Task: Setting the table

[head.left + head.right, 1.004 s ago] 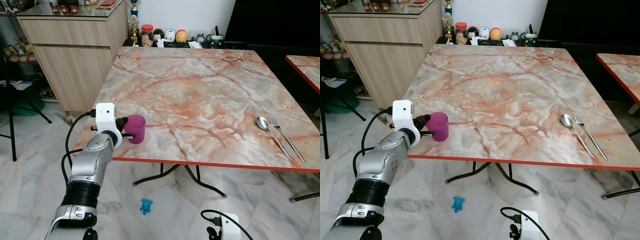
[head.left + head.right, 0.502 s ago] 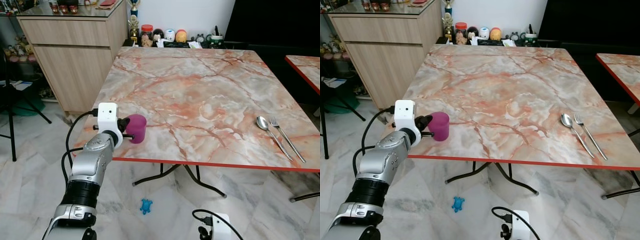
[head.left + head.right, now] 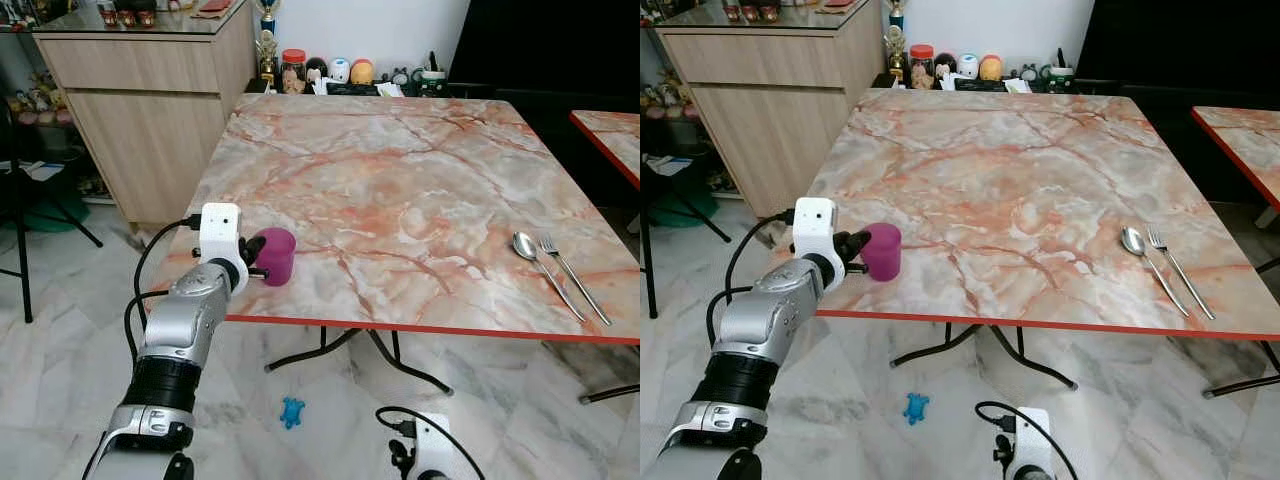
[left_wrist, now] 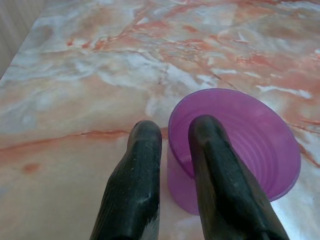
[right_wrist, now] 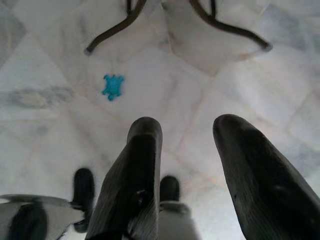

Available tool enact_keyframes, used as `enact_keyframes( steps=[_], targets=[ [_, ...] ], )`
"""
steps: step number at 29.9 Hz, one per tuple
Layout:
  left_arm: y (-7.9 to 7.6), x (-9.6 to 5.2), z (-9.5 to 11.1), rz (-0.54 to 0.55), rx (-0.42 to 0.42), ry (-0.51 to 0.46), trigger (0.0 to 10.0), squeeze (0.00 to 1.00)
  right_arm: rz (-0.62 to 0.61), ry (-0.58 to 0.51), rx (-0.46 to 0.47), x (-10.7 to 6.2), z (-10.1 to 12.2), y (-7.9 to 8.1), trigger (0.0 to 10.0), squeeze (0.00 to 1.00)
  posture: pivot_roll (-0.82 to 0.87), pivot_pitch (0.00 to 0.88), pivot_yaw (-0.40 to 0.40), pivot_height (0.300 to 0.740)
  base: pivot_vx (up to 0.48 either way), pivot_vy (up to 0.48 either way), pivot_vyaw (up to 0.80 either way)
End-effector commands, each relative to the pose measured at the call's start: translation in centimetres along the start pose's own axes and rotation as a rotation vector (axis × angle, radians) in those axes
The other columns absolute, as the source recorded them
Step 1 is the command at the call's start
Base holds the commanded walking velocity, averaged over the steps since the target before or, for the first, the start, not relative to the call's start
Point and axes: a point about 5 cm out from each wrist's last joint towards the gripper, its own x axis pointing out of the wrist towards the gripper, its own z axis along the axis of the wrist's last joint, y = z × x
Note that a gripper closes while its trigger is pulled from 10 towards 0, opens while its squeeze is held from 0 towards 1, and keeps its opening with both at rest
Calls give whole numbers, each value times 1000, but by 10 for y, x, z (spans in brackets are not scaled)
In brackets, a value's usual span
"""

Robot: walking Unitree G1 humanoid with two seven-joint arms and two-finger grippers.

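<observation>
**Left pincer pinches the purple cup's wall near the desk's front-left corner**

A purple cup stands upright on the marbled desk, near its front-left corner and close to the red front edge. The left pincer reaches in from the robot's left side and grips the cup by its wall: in the left wrist view one black finger lies inside the cup's mouth and the other finger sits outside against the wall, so the rim is pinched between them. The cup's base rests on the desk surface, as far as the eye views show.

On the far right of the desk, well apart from the cup, a spoon and a fork lie side by side, handles pointing toward the front edge, the spoon on the inner side.

The right pincer hangs low beside the robot's body, pointing down at the white marble floor; its two black fingers are spread with a clear gap between them and nothing in it. Below it on the floor lies a small blue toy, near the dark metal legs of the desk.

Beyond the desk's far edge a row of small jars and figurines stands against the wall, and a wooden cabinet stands to the left.
</observation>
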Motion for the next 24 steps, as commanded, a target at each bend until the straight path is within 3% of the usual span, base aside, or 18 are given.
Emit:
enact_keyframes(
  steps=[1,9,16,19,24],
  targets=[
    [-4,0,10,-24,19,-15,10000,0,-15,-4,12,-1,0,-13,10000,0,191,0,-46,740,0,0,0],
    [-7,0,12,-32,34,2,10000,0,-31,5,19,-6,-8,-31,10000,0,192,0,-44,740,0,0,0],
    [-7,0,12,-30,36,7,10000,0,-32,8,19,-7,-10,-32,10000,0,191,0,-44,740,0,0,0],
    [-6,2,11,-16,40,21,10000,0,-15,21,7,-4,-10,-10,10000,0,191,0,-44,740,0,0,0],
    [-7,3,10,-20,41,28,10000,0,0,19,3,-1,-6,5,10000,0,190,0,-43,740,0,0,0]
  ],
)
